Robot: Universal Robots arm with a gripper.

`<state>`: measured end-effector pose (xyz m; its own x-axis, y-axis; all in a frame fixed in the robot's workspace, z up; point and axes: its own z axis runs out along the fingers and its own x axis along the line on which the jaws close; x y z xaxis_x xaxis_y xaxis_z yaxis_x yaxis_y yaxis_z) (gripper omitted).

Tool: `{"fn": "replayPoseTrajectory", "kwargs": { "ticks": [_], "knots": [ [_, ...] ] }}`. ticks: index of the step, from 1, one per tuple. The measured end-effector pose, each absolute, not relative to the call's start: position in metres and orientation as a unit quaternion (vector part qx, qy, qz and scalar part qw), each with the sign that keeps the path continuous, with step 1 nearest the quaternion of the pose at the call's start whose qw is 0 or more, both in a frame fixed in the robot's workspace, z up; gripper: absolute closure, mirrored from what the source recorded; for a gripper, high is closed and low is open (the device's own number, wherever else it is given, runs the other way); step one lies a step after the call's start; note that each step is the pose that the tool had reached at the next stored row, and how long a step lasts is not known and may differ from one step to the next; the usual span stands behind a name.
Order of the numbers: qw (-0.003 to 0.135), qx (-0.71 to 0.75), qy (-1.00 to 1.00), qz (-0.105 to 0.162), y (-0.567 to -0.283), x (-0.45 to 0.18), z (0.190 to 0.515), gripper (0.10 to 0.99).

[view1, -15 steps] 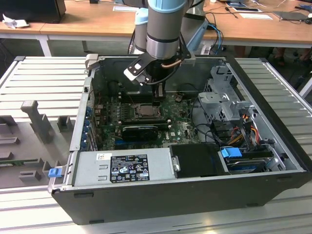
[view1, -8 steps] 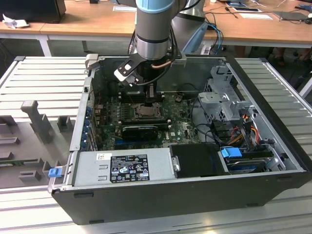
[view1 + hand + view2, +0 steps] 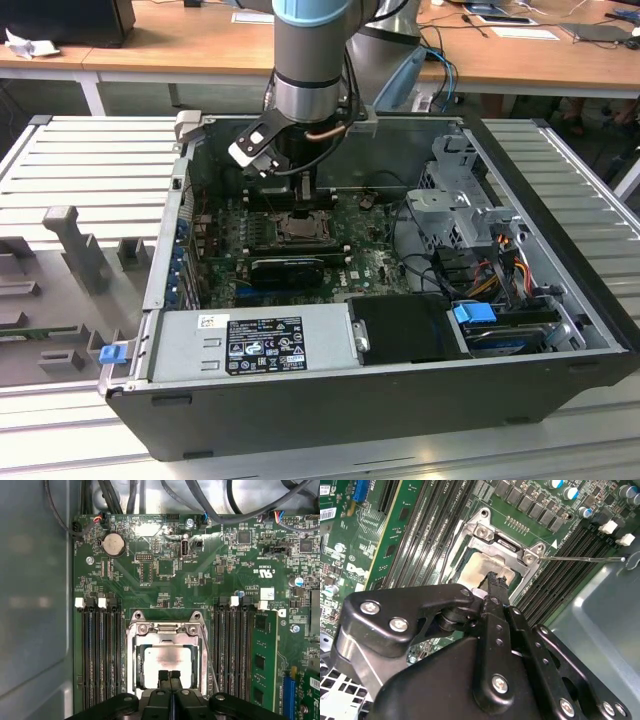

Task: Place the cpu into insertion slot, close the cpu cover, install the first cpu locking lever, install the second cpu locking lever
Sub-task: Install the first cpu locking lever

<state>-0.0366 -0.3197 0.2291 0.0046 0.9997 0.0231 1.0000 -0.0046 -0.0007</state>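
The grey arm [image 3: 310, 60] reaches straight down from above, wrist vertical. Its black gripper [image 3: 169, 676] points downward, jaws pressed tight together with no gap between them.
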Motion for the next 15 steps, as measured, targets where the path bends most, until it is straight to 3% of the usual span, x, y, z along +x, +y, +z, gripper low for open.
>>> {"fn": "replayPoseTrajectory", "kwargs": {
  "ticks": [10,15],
  "knots": [
    [0.008,-0.709,-0.705,-0.008,-0.320,-0.037,0.264,0.980],
    [0.009,-0.679,-0.734,-0.007,-0.320,-0.037,0.265,0.980]
  ]
}}
